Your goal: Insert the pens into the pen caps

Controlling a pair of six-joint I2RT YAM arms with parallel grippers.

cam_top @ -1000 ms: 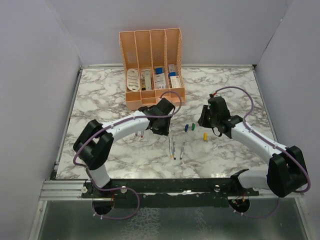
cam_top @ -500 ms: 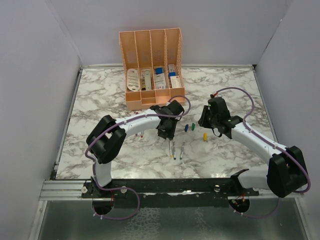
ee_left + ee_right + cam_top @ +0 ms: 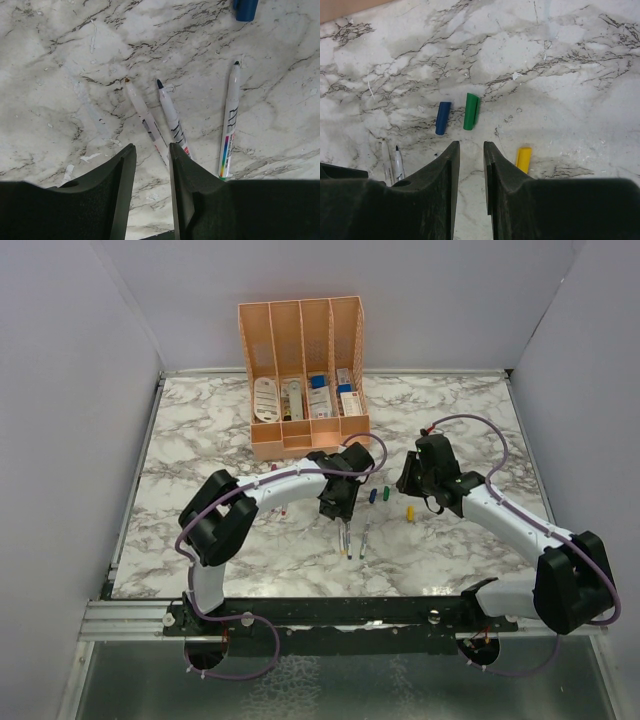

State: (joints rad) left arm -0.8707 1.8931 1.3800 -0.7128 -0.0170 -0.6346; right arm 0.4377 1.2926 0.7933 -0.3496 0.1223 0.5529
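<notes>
Three pens lay bare-tipped on the marble table, on the near side of the peach organiser and well apart from it. None wore a cap, so by my reckoning the task was still unfinished: these three were yet to be picked up and capped. Any other pens were too small or too hidden to tell. Their long axes ran almost parallel, roughly straight out from the organiser's front, writing tips toward it and tails away.

The blue cap and green cap lay loose side by side between the pens and the organiser's right corner, with the yellow cap a little further from the organiser.

The left gripper hovered over the pens' tip ends, jaws narrowly parted and holding nothing. The right gripper hung above the caps, likewise narrow and empty.
</notes>
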